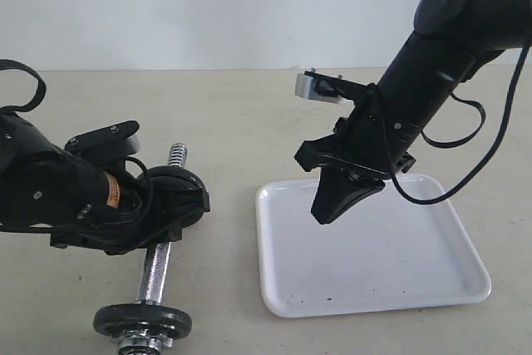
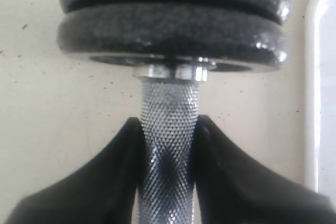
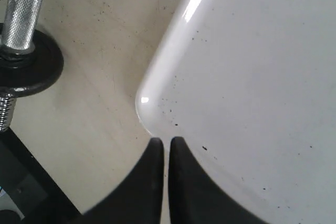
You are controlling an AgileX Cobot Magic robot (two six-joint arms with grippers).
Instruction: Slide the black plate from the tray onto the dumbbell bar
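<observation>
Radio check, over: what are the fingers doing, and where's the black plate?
Left fingers clamped on dumbbell bar, knurled middle. Right fingers shut, empty, above tray. No plate on tray; black discs on bar. Nothing blocking.

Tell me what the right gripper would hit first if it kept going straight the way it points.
Probably the tray, near its corner beside the dumbbell bar. The shut right gripper points down at it with nothing in between, though depth is unclear, so it could catch the rim.

Noting matte beige tabletop (image 1: 233,122), carrying fine dark flecks in both wrist views, running back to plain white wall (image 1: 208,6) and meeting it along a straight line
</observation>
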